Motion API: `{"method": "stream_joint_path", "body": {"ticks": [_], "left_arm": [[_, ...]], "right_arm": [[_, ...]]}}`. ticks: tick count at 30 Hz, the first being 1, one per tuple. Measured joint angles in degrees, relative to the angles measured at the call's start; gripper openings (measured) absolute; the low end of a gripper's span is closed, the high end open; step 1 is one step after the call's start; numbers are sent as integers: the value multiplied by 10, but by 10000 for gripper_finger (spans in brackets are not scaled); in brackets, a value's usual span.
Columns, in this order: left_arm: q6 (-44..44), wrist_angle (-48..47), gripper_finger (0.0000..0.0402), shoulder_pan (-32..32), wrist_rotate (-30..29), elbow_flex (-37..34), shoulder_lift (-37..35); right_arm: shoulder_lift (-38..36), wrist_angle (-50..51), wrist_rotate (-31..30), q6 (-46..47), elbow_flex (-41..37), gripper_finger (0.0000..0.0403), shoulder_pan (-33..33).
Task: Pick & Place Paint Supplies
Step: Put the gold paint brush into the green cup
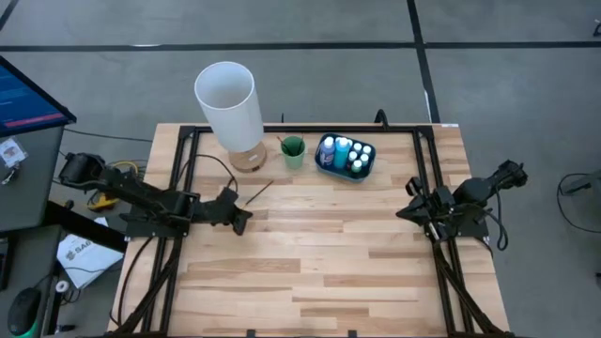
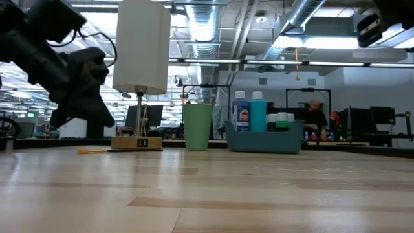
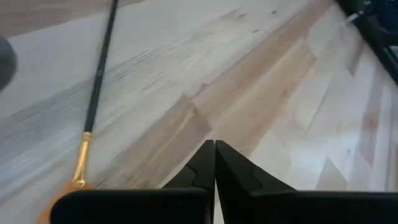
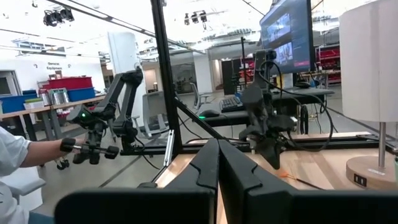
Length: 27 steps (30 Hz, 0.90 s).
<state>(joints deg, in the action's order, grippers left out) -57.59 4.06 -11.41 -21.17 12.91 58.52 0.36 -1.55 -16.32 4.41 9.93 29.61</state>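
Observation:
One thin dark brush [image 1: 258, 192] with a gold ferrule [image 3: 83, 155] lies flat on the wooden table, just far-right of my left gripper [image 1: 240, 219]. That gripper is shut [image 3: 214, 157], hovers above the table and touches nothing. The blue tray [image 1: 329, 167] near the far edge holds several white-capped bottles [image 1: 349, 152], two taller blue ones [image 2: 249, 111] among them. A small green cup [image 1: 293, 151] stands left of the tray with a stick in it. My right gripper [image 1: 414, 208] is shut [image 4: 217, 158] and waits by the table's right edge.
A white-shaded lamp [image 1: 228, 101] on a wooden base [image 2: 136, 142] stands at the far left, close to the cup. Black frame rails [image 1: 178, 169] run along the table's left and right sides. Bare wood stretches across the table's middle and near side [image 1: 319, 272].

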Motion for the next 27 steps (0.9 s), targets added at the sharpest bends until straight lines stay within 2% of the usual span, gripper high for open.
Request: {"method": "stream_joint_path", "body": {"ticks": [11,14,19,22,27], "left_arm": [[-20,-93,0,-7,-52,7,-3],[-27,-162,0,-8,-44,44,-1],[-27,-341,0,-8,-39,138,16],[-27,-429,3,-8,-24,170,28],[-12,-460,38,-8,-3,165,32]], "right_arm": [[23,15,-2,32,0,0,0],[27,15,-2,32,0,0,0],[27,16,-2,32,0,0,0],[27,16,-2,32,0,0,0],[27,16,-2,32,0,0,0]]}}
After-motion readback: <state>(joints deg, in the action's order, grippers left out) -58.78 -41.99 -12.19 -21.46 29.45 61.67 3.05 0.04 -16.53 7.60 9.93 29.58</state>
